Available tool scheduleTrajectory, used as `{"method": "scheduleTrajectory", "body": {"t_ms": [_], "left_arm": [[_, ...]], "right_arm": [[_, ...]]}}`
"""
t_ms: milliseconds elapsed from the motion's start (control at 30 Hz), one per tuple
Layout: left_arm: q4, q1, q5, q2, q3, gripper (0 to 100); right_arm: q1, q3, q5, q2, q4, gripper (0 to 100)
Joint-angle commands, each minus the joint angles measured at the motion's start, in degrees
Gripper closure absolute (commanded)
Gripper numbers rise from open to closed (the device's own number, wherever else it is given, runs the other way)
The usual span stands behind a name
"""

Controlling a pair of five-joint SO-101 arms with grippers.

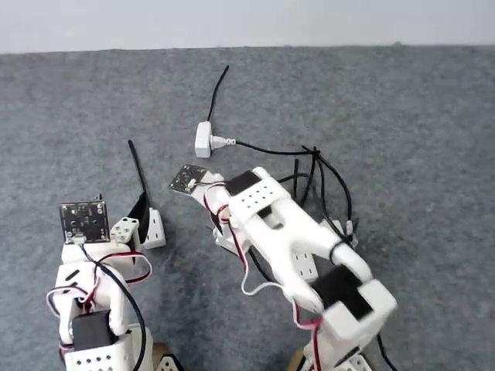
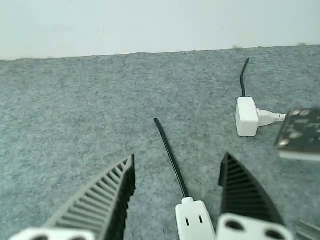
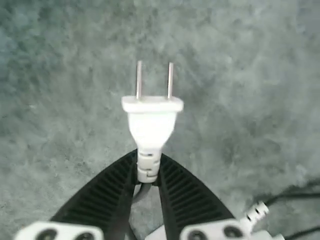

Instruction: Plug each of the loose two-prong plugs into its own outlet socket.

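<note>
White plug (image 3: 151, 120) in right hand (image 3: 148, 158); socket (image 2: 192, 222) within spread left hand (image 2: 178, 159)

a: light check?
b: bright, even and diffuse, coming from above. grey mat (image 1: 402, 116) is lit the same all round the outlet block (image 1: 203, 139), no hot spots. pale wall (image 1: 247, 23) beyond the outlet block is bright.
a: shadows?
b: weak and soft. in the left wrist view a thin one hugs the outlet block's base. a broader dim patch sits under the right arm (image 1: 294, 239), on the side of it toward the outlet block. no hard edges anywhere.
a: glare?
b: minor. slight sheen on the prongs of the plug (image 3: 151, 120) in the right wrist view. white arm shells read bright with their screw holes still showing.
</note>
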Motion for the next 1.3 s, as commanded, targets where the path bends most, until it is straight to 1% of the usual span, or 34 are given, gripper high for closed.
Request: {"method": "scheduleTrajectory", "body": {"t_ms": [0, 67, 233, 300, 433, 633, 867, 967, 1067, 1133, 1267], "left_arm": [[-2.02, 0.44, -0.53, -0.35, -0.48, 73], [-2.02, 0.44, -0.53, -0.35, -0.48, 73], [-2.02, 0.44, -0.53, -0.35, -0.48, 73], [-2.02, 0.44, -0.53, -0.35, -0.48, 73], [-2.02, 0.44, -0.53, -0.35, -0.48, 73], [-2.02, 0.44, -0.53, -0.35, -0.48, 73], [-2.02, 0.44, -0.53, -0.35, -0.48, 73], [-2.02, 0.44, -0.53, -0.35, -0.57, 73], [-1.93, 0.44, -0.53, -0.35, -0.57, 73], [-1.93, 0.44, -0.53, -0.35, -0.57, 73], [-1.93, 0.44, -0.53, -0.35, -0.57, 73]], "right_arm": [[0.04, -5.80, -0.79, 2.77, -0.31, 98.7], [-0.04, -7.82, -1.05, 4.26, 0.22, 96.4], [-0.04, -11.34, -0.88, 6.73, 1.71, 84.8], [-0.04, -12.22, -0.88, 7.69, 1.80, 83.6], [-0.13, -13.54, -0.97, 9.27, 1.89, 83.7], [-2.68, -15.12, -1.05, 10.42, 1.45, 83.7], [-2.77, -19.08, -1.23, 12.62, 1.27, 83.7], [-2.42, -19.78, -3.43, 14.02, -0.13, 83.8], [-1.98, -19.96, -3.52, 15.60, -1.71, 83.8], [-2.07, -19.96, -3.52, 16.40, -2.68, 86.7], [-1.19, -19.96, -3.87, 16.57, -4.97, 95.9]]}}
